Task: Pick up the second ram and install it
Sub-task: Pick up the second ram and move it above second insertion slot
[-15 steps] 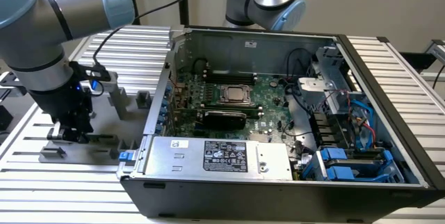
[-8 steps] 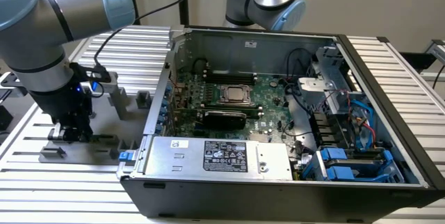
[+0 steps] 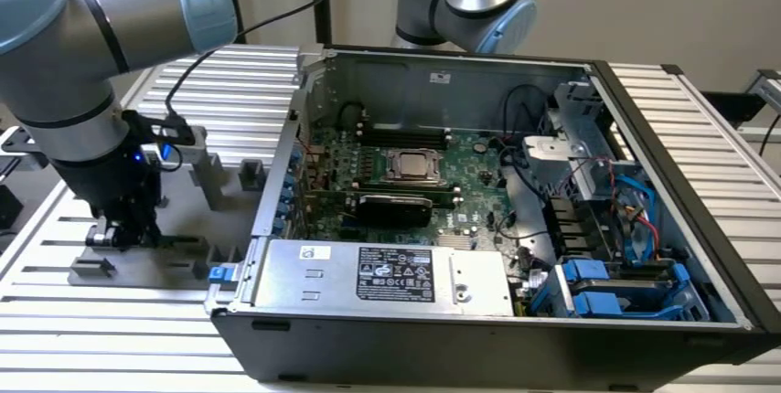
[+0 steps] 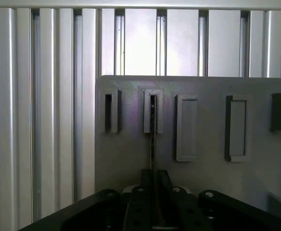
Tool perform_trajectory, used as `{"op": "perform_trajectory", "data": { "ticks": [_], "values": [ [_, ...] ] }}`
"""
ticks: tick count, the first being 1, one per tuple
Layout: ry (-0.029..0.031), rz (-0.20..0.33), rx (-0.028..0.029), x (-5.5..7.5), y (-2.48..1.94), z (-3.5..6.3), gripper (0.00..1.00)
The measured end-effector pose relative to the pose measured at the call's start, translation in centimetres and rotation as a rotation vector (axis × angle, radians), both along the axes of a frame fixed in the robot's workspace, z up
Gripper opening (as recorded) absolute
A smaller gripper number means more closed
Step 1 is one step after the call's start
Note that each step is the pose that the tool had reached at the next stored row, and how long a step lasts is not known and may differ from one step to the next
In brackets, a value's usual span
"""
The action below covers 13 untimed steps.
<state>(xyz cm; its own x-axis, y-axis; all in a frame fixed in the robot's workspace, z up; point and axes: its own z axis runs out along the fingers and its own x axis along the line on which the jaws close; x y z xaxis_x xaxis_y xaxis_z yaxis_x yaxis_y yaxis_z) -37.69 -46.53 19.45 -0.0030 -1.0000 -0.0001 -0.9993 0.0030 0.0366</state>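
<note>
You are looking at a table (image 3: 73,320) of pale metal slats, with a plain light wall behind it. On the exterior view's right stands an open computer case (image 3: 488,347) lying on its side. Inside it you can see the green motherboard (image 3: 476,174), the CPU socket (image 3: 415,166) near its middle, and dark memory slots (image 3: 409,128) on the socket's far side. A grey power supply (image 3: 390,274) sits along the case's near wall, and there are blue drive bays (image 3: 623,288) in the near corner on the exterior view's right.

On the exterior view's left, just beside the case, a grey fixture plate (image 3: 183,260) lies flat on the slats. Your arm (image 3: 86,128) comes straight down over this plate, and the gripper (image 3: 123,233) is low, right at the plate's surface.

From the wrist you see the same plate (image 4: 126,154) with a row of raised slotted holders. The ram (image 4: 152,144) appears edge-on as a thin dark line. It runs from one narrow holder (image 4: 153,111) down to the gripper (image 4: 153,175). Its far end sits in that holder's slot.

The two black fingers (image 4: 142,197) are drawn close together, one on each side of the stick, and they look clenched on its near end. The ram is on the fixture, well apart from the motherboard.
</note>
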Motion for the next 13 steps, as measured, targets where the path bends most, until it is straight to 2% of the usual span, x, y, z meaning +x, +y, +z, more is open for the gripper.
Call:
{"op": "perform_trajectory", "data": {
  "ticks": [1, 13],
  "values": [
    [0.0000, 0.000, 0.0000, 0.00, 0.00, 0.00, 0.18],
    [0.0000, -0.023, 0.0000, 0.00, 0.00, 0.00, 0.13]
  ]
}}
